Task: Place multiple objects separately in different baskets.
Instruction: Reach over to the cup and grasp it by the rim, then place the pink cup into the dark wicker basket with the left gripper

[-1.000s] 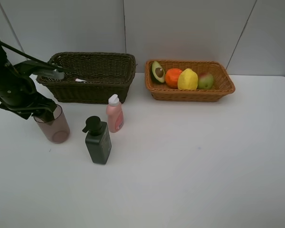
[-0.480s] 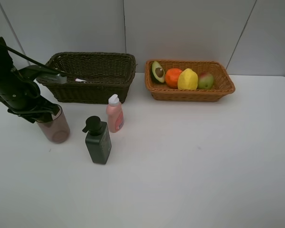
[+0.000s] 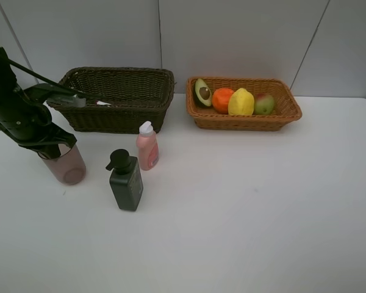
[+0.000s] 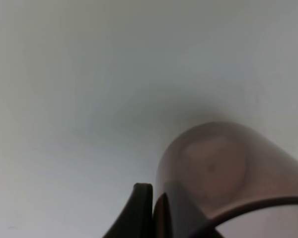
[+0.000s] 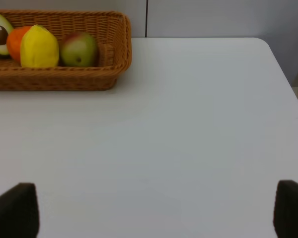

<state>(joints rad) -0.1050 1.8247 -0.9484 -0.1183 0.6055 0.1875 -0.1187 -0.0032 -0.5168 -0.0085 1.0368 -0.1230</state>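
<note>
White tabletop (image 3: 250, 207) is carrying the translucent pinkish cup (image 3: 66, 168), which the left gripper (image 3: 50, 149) is clenching by its rim, near the dark green pump bottle (image 3: 126, 186) and small pink bottle (image 3: 148, 151), while the fruit (image 3: 241, 102) is sitting in the orange-tan basket (image 3: 250, 124) and the right gripper (image 5: 151, 210) is hanging released.

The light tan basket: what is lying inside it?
The light tan basket holds a halved avocado, an orange, a lemon and a mango in a row. The fruit and the near wall hide its floor.
</note>
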